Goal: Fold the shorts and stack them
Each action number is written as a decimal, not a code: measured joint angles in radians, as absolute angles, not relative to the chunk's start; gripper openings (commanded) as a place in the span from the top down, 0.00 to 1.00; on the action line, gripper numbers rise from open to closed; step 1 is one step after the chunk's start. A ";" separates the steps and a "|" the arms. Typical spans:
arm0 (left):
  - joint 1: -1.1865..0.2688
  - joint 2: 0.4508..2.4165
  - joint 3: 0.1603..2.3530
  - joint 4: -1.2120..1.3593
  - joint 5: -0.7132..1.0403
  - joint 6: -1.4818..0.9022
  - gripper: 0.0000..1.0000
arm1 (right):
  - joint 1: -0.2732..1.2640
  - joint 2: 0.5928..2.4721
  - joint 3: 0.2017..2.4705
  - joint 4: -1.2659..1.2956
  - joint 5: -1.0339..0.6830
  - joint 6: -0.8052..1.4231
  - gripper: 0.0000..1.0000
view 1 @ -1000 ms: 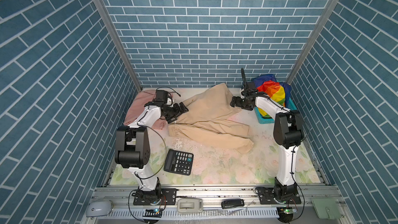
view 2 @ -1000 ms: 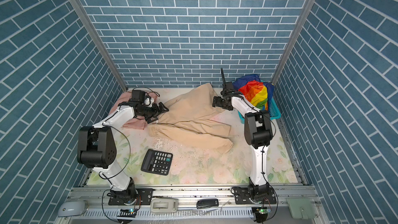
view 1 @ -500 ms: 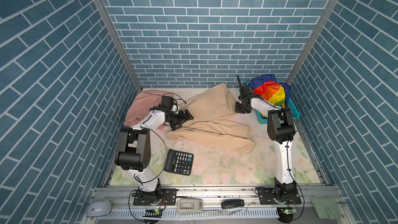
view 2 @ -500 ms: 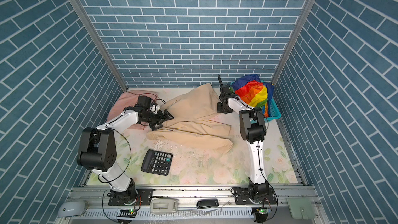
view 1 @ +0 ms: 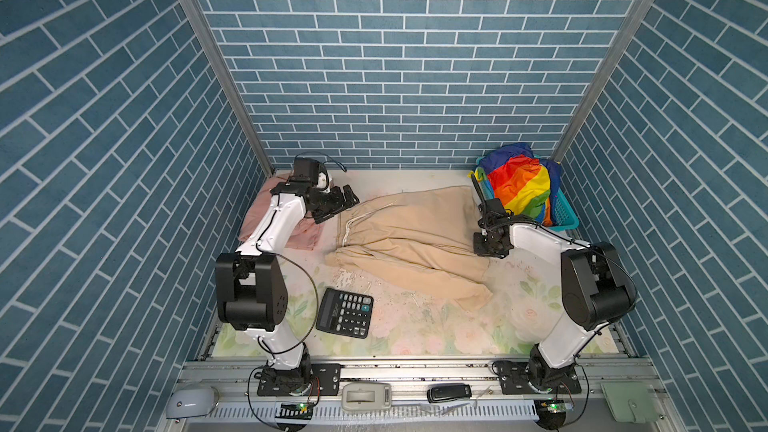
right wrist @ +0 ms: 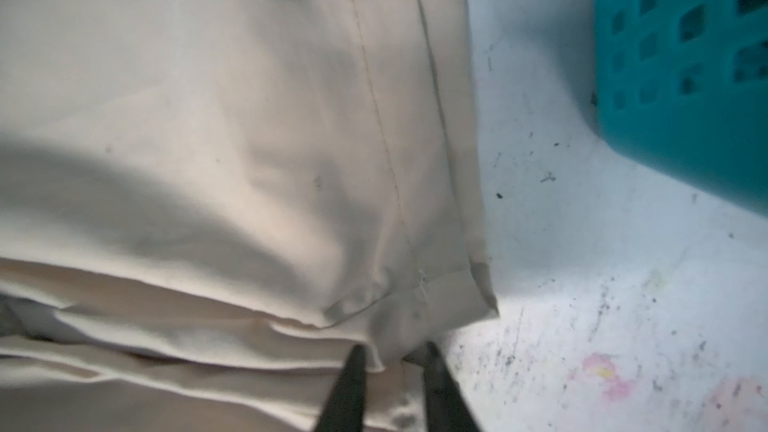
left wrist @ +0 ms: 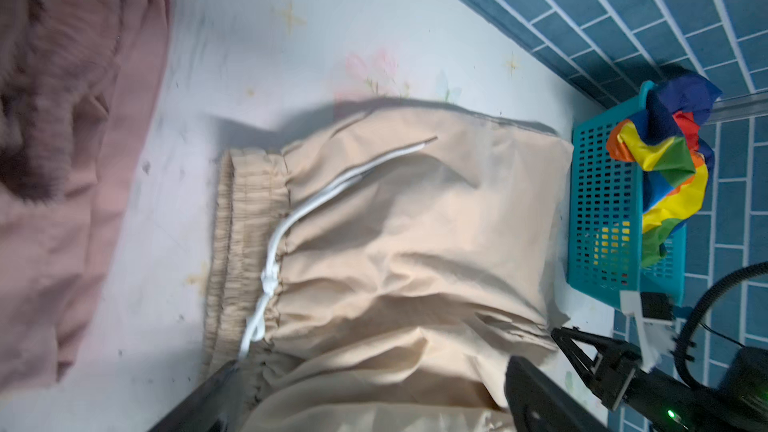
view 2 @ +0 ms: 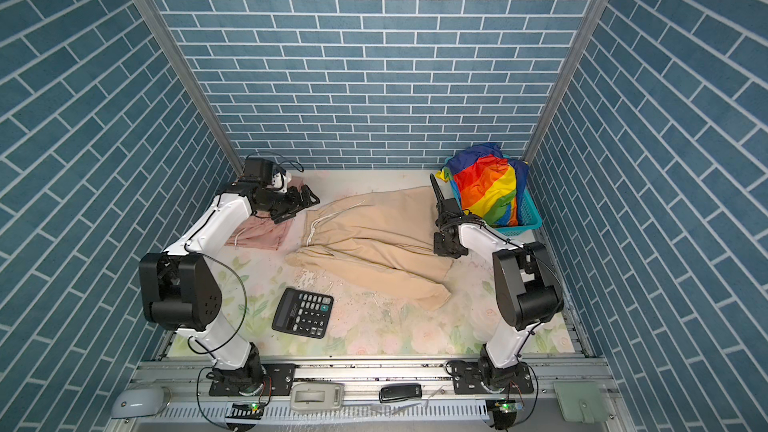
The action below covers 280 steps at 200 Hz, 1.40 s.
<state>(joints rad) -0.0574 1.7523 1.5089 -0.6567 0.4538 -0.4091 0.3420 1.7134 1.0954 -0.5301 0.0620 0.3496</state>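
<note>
The beige shorts (view 1: 415,234) (view 2: 374,234) lie spread mid-table, with the drawstring waistband (left wrist: 266,268) toward the left. My left gripper (view 1: 347,201) (left wrist: 374,401) hovers open just past the waistband, holding nothing. My right gripper (view 1: 484,249) (right wrist: 392,363) is at the shorts' right hem corner (right wrist: 457,292). Its fingers stand slightly apart, with loose cloth between them. Folded salmon-pink shorts (view 1: 257,218) (left wrist: 62,160) lie under the left arm at far left. Rainbow-striped shorts (view 1: 519,184) (left wrist: 665,168) are bunched in the teal basket.
The teal mesh basket (view 1: 563,214) (right wrist: 685,56) stands in the far right corner, close to the right gripper. A black calculator (view 1: 345,312) (view 2: 302,313) lies on the floral mat near the front left. Blue brick walls close in three sides.
The beige shorts went from crumpled to lying flatter. My right gripper moved nearer along their right edge and its fingers mostly closed. The left gripper rose a little.
</note>
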 measured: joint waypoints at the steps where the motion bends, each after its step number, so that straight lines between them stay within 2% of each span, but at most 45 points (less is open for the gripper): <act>1: -0.057 1.760 1.517 -0.657 0.451 -0.406 0.00 | 0.342 1.713 1.099 -0.532 0.062 0.345 0.52; 34: -0.063 1.994 1.700 -0.697 0.388 -0.323 0.05 | 0.341 1.721 1.298 -0.603 0.075 0.311 0.26; 69: -0.065 2.165 1.810 -0.756 0.319 -0.239 0.06 | 0.341 1.774 1.556 -0.616 0.076 0.275 0.08; 82: -0.065 2.200 1.848 -0.773 0.313 -0.215 0.08 | 0.341 1.803 1.608 -0.618 0.073 0.268 0.05; 132: -0.063 2.328 2.029 -0.798 0.330 -0.167 0.16 | 0.339 1.962 1.746 -0.668 0.039 0.264 0.02; 151: -0.063 2.350 2.040 -0.808 0.340 -0.162 0.20 | 0.334 2.019 1.804 -0.688 0.022 0.264 0.02; 207: -0.063 2.357 2.022 -0.833 0.340 -0.141 0.22 | 0.308 2.137 1.958 -0.729 -0.035 0.264 0.02; 238: -0.062 2.357 2.006 -0.840 0.334 -0.136 0.41 | 0.288 2.162 1.988 -0.733 -0.058 0.266 0.02; 259: -0.059 2.357 1.997 -0.839 0.333 -0.128 0.63 | 0.273 2.194 2.017 -0.735 -0.068 0.273 0.02; 280: -0.057 2.357 1.981 -0.839 0.334 -0.121 0.72 | 0.264 2.250 2.066 -0.738 -0.092 0.278 0.01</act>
<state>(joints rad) -0.0566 2.3566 1.9808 -0.8387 0.3344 -0.1211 0.2642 2.2501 2.0659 -0.7376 -0.0917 0.2775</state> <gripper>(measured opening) 0.327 0.983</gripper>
